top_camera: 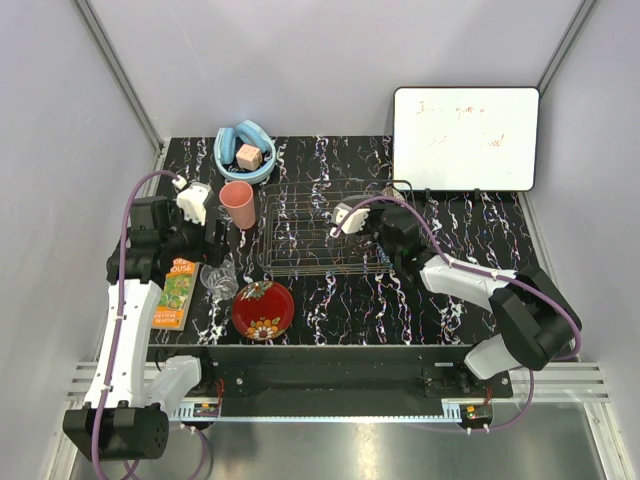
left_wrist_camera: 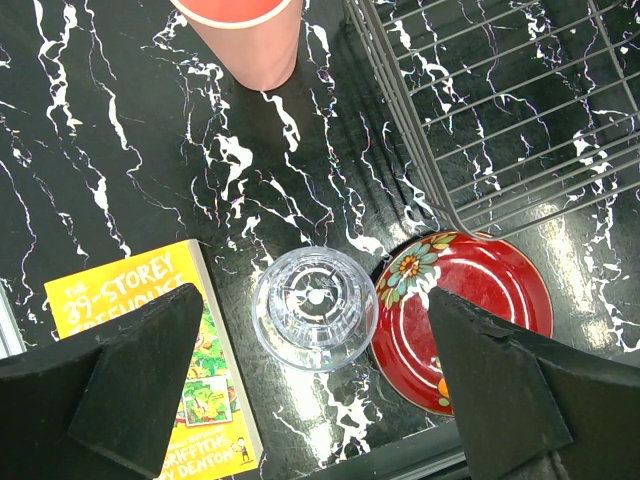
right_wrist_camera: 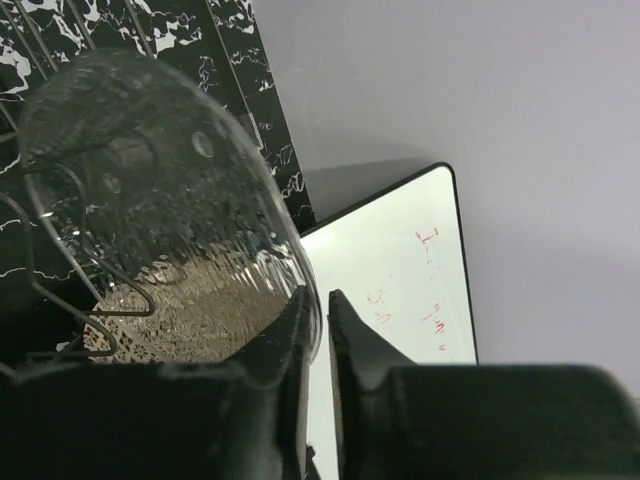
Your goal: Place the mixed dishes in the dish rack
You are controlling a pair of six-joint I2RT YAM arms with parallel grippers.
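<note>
Pinching the glass bowl by its rim, the right hand held it against the rack; the left hand hung open above the tumbler, between book and red bowl.

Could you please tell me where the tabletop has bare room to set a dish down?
Bare tabletop runs along the front edge between the red bowl and the right arm. The left side is crowded: cup, tumbler, book.

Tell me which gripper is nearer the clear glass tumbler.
Left. The left gripper hangs above the tumbler, fingers open; the right gripper is at the dish rack, pinching the clear glass bowl.
</note>
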